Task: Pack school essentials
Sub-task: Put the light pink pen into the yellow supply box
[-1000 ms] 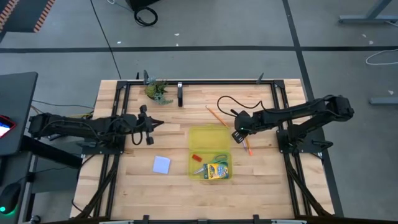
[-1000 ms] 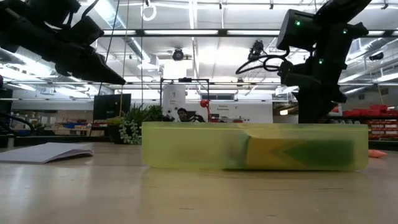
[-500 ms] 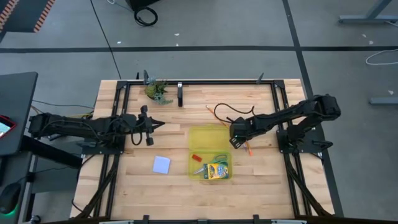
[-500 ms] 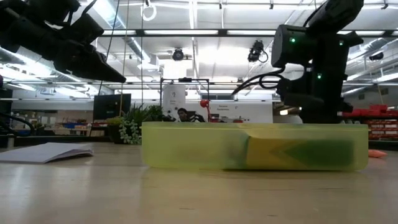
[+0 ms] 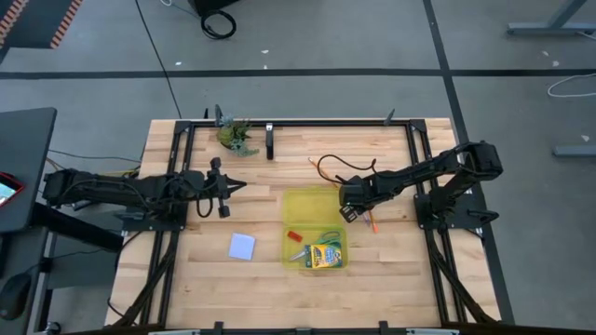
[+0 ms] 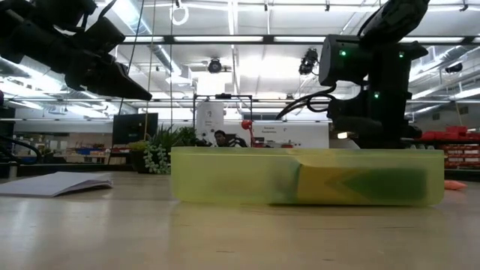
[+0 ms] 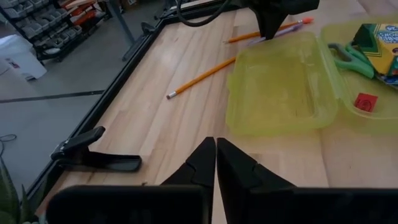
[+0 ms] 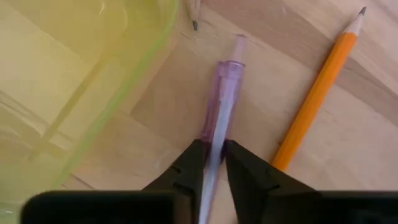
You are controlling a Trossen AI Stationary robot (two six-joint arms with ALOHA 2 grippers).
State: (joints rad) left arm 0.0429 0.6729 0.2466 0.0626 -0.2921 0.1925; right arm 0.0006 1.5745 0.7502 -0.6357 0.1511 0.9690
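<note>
While the right gripper pinched the purple pen beside the yellow case, left gripper fingers pressed together; off-centre grip risked the pen pivoting out.

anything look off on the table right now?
Nothing broken or spilled. The yellow case lies open with scissors, crayon box and eraser inside. Outside it: the note pad, two pencils, and the purple pen, which the right tool is gripping beside the case.

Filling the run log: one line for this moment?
right gripper: shut on purple pen beside yellow case | left gripper: shut, idle
</note>
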